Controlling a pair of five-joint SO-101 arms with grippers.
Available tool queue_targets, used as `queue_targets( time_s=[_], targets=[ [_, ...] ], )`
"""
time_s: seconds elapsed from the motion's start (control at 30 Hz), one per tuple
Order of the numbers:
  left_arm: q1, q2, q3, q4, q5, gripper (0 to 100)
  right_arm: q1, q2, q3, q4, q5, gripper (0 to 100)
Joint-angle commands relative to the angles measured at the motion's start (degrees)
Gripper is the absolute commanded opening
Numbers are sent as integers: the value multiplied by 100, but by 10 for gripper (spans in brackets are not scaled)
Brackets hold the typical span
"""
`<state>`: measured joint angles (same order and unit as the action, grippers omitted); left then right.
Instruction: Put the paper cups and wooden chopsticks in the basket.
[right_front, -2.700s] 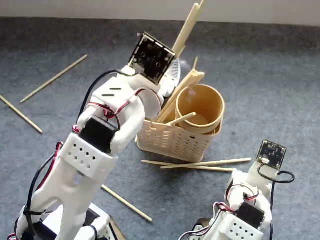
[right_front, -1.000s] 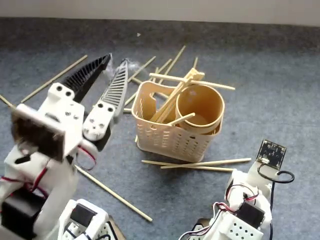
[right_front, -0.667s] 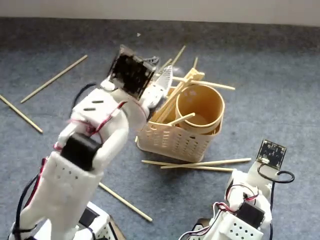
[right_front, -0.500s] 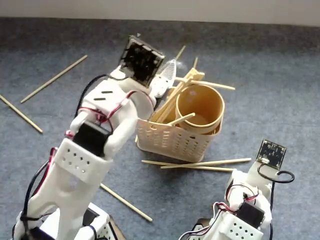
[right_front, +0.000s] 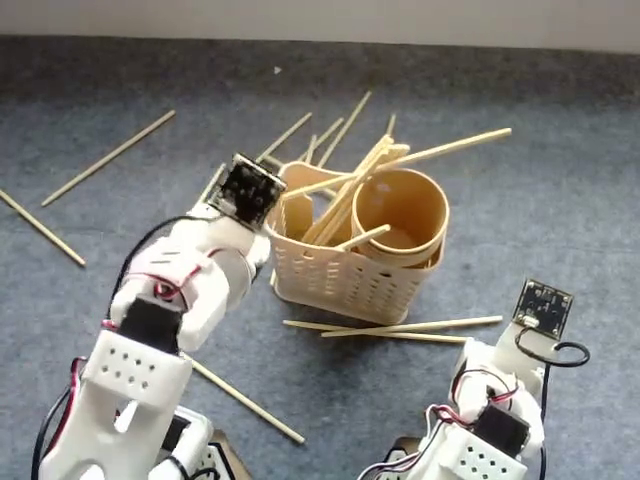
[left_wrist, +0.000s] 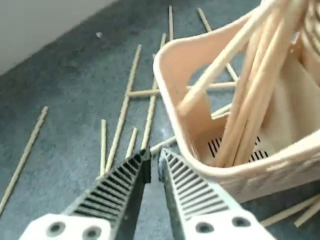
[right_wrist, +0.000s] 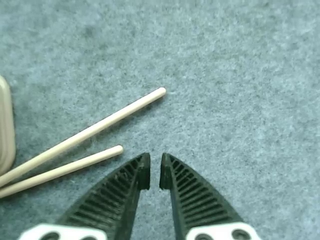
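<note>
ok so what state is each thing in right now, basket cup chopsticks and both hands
basket: upright, partly filled
paper cup: upright inside the basket, open end up
chopsticks in basket: leaning, ends sticking out over the rim
loose chopsticks: lying flat outside the basket
left hand: shut, empty, beside the basket
right hand: shut, empty, near two loose chopstick ends

Closed gripper (left_wrist: 154, 157) beside the basket (left_wrist: 167, 95) holding chopsticks (left_wrist: 252, 95).

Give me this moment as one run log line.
left claw shut, empty, beside basket | right claw shut, empty, by two chopsticks | paper cup in basket | loose chopsticks on carpet
</note>
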<state>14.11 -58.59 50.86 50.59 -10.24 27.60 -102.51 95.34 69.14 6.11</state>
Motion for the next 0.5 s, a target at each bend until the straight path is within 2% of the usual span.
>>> queue_targets(
  time_s=[0.0, 0.23, 0.47],
  targets=[
    [-66, -593, -13, 9, -53, 56, -13, -22, 857, 31, 35, 56],
    [-75, -673, -954, 0, 88, 56, -13, -22, 857, 31, 35, 56],
    [-92, -356, -1745, -659, 316, 56, -13, -22, 857, 31, 35, 56]
  ],
)
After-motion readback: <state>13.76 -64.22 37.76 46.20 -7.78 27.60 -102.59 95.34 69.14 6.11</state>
